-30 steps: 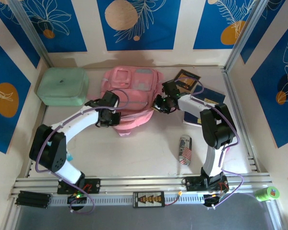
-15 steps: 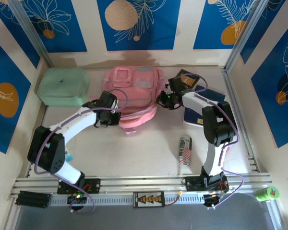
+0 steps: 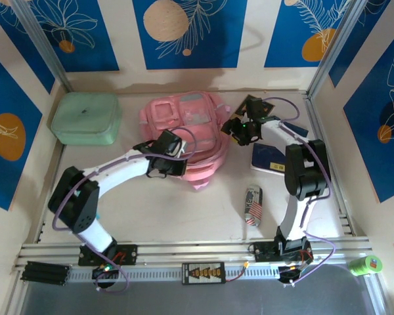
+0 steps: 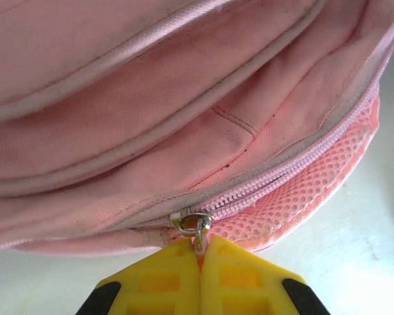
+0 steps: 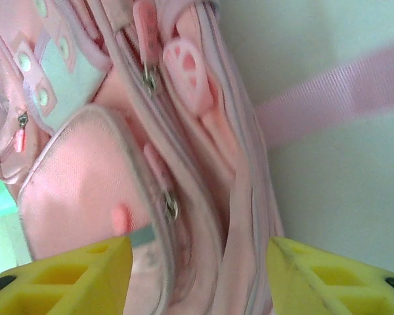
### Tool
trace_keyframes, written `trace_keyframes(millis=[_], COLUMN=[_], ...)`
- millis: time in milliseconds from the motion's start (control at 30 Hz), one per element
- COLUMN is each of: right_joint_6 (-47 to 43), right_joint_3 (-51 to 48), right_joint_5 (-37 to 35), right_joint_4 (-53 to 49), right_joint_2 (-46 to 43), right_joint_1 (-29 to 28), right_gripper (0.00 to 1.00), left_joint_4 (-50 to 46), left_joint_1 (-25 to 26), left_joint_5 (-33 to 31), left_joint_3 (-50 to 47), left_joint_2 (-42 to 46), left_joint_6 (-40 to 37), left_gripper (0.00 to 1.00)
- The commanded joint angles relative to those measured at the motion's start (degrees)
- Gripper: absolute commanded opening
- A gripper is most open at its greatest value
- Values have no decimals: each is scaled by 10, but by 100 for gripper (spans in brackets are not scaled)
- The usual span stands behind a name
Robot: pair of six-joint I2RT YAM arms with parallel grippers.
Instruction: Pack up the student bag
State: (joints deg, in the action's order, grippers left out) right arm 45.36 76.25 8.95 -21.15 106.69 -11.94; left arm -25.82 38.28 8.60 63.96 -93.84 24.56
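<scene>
We saw the student bag (image 3: 184, 125) lying flat at the far middle of the table (image 3: 184, 210), front pockets up, between the mint case (image 3: 87, 118) on its left and the dark blue books (image 3: 270, 157) on its right. The striped can (image 3: 253, 205) lay nearer the arms, apart from the bag.

The left gripper (image 4: 198, 254) had its yellow fingers pressed together on the metal zipper pull (image 4: 196, 224) at the bag's near edge, with only a sliver of the tab held. The right gripper (image 5: 200, 262) stood spread wide at the bag's right side, pads apart, holding nothing we could make out.

Risks as we judged them:
- The pinch on the pull was thin, so a tug off the line of the zip teeth (image 4: 302, 167) could let the tab slip out.
- Nothing pinned the bag. With the right jaws apart, a pull could drag the whole soft bag instead of running the slider.
- Loose fabric or the mesh (image 4: 308, 203) beside the track could snag the slider.
- A dragged bag could bump the books or the can.
</scene>
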Motion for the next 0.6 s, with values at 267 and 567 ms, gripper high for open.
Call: trace_keyframes(millis=[267, 567], right_joint_6=[162, 237], right_joint_3=[-119, -100], right_joint_5=[50, 70], right_joint_4=[-87, -76], right_joint_2=[-138, -75], right_joint_1=[-51, -107], right_gripper=[68, 69], left_joint_4=[5, 0], left_joint_1=[20, 20], left_joint_5=[43, 47], left_joint_3=[95, 85], left_joint_2=[-85, -78], left_joint_6=[21, 20], left_gripper=[0, 0])
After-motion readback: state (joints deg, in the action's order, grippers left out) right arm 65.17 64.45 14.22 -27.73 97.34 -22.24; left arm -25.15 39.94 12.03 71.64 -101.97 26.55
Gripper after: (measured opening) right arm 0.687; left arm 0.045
